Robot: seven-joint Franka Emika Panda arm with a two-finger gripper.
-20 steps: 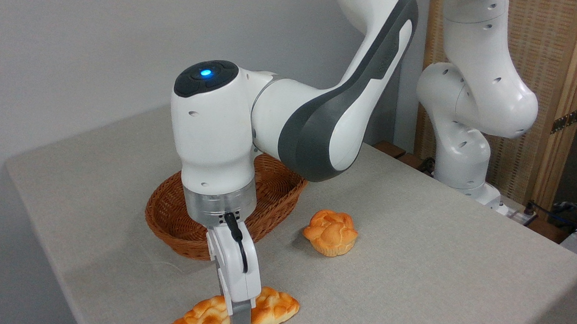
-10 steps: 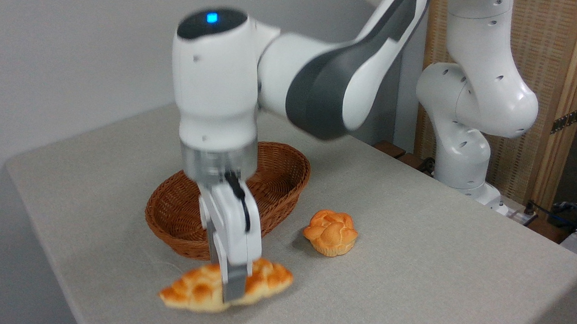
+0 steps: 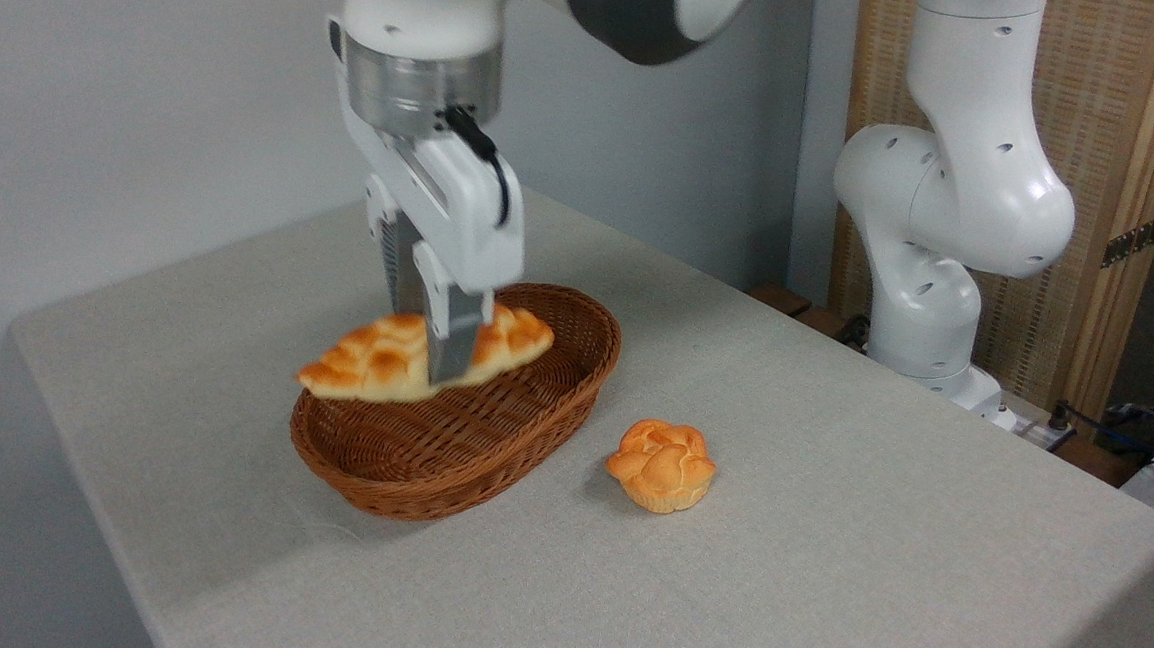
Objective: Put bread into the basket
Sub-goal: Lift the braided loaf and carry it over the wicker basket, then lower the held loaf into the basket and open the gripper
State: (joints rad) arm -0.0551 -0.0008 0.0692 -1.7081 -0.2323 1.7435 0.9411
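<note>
bread (image 3: 374, 362): in the air over the basket (image 3: 531, 423), clear of its rim | tool (image 3: 433, 340): clamped across the loaf's middle so it hangs level | bun (image 3: 662, 463): on desk (image 3: 824, 540), we ignore it

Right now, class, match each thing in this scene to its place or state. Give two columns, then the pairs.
1. long braided golden loaf
2. oval brown wicker basket
3. small round muffin-shaped bun
4. white two-finger gripper

A. on the table, right of the basket
B. empty inside
C. shut on the loaf
D. held in the air over the basket

Pairs: 1-D, 2-B, 3-A, 4-C
</note>
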